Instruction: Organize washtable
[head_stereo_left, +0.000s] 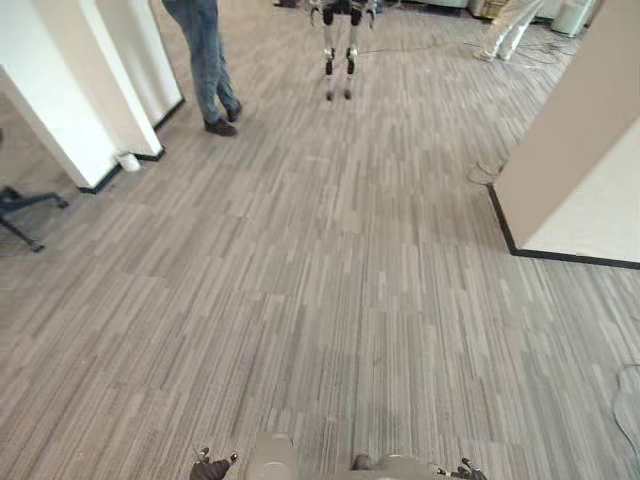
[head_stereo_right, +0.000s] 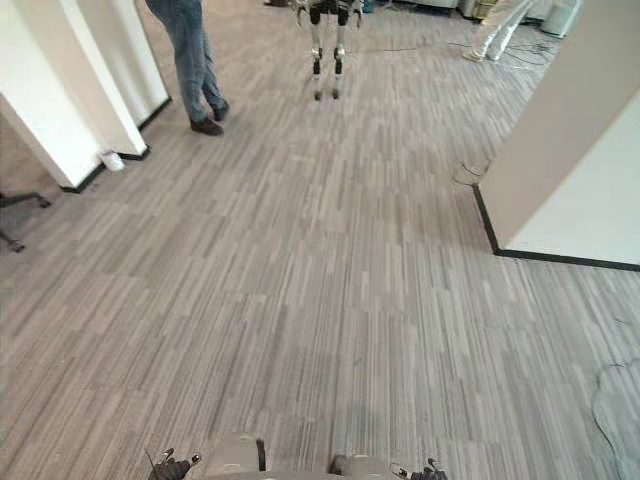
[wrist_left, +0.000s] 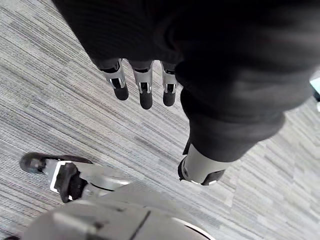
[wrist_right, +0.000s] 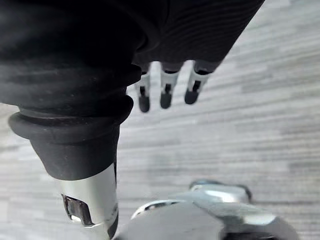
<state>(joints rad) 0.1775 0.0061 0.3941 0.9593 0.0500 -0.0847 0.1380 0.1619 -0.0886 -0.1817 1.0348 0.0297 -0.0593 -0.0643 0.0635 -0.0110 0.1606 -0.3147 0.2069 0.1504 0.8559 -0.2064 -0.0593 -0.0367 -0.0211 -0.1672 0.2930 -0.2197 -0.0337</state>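
Two hands are seen, both hanging over the floor. The left hand (wrist_left: 145, 94) is released, its fingers straight and pointing down with nothing between them; the right hand (wrist_right: 166, 94) is likewise released and carries nothing. Where the washtable stands cannot be told from these views. One floor (head_stereo_left: 330, 280) lies under both hands, covered wall to wall in grey carpet with fine stripes in lighter and darker grey. Two people are counted far ahead of the hands: one person in jeans (head_stereo_left: 207, 60) and dark shoes, standing ahead of the left hand, and one person in pale trousers (head_stereo_left: 508, 28), ahead of the right hand and further off. Between them, one pair of robot legs (head_stereo_left: 338, 55) is seen standing on the carpet. One chair base (head_stereo_left: 25, 212), dark and on castors, lies out to the side of the left hand. Two white partitions (head_stereo_left: 70, 100) with black skirting are set ahead of the left hand, and one small white cup (head_stereo_left: 127, 161) sits at the foot of the nearer one. One pale wall (head_stereo_left: 585, 160), also with black skirting, rises ahead of the right hand.
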